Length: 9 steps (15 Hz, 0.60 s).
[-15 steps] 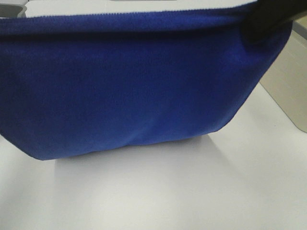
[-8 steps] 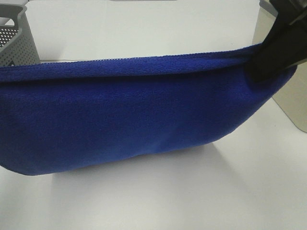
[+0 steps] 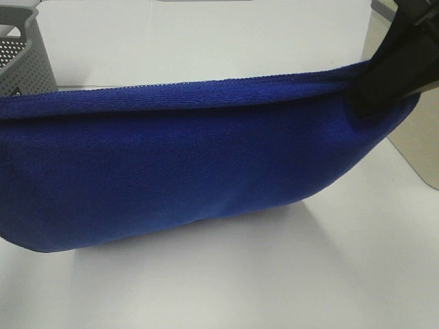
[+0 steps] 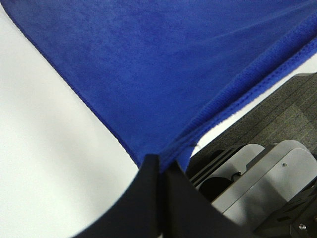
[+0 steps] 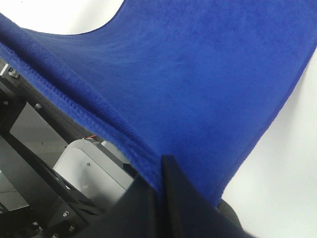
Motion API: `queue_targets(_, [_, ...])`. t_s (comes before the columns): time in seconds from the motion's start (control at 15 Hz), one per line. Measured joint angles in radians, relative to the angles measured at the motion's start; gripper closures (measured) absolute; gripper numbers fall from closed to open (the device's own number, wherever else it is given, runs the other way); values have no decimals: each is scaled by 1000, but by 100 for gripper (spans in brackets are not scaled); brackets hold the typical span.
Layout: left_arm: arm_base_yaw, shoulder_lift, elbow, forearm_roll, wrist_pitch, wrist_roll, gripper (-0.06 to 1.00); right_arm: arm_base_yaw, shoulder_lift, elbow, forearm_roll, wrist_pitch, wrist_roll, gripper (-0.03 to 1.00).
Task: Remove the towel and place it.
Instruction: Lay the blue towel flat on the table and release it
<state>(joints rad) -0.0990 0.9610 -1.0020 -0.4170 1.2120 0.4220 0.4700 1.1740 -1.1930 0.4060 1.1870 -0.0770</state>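
Observation:
The royal-blue plush towel (image 3: 185, 164) hangs stretched across the exterior high view, held up by its two upper corners above the white table. My right gripper (image 3: 374, 92) is shut on its right corner; in the right wrist view the black fingers (image 5: 171, 198) pinch the towel's hemmed edge (image 5: 99, 111). My left gripper is out of the exterior high view to the left; in the left wrist view it (image 4: 159, 166) is shut on the towel's (image 4: 163, 69) other corner. The towel's lower edge sags just above the table.
A grey perforated basket (image 3: 24, 65) stands at the back left, behind the towel. The white table (image 3: 274, 274) lies below. A beige surface (image 3: 418, 147) borders the table on the right. Robot base hardware (image 4: 257, 183) shows in both wrist views.
The towel has dropped lower in the exterior high view over the last second, uncovering the grey basket and the far table. In the last half second it hardly moved.

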Motion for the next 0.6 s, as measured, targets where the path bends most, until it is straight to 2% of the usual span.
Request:
queue_targets(0.4, [0,-54,4,44,0,-19,94,0,-1,11,68,1,28,95])
queue_targets(0.6, [0,-100,89,33,0,-41,94,0,-2,118,105,-2,29,95])
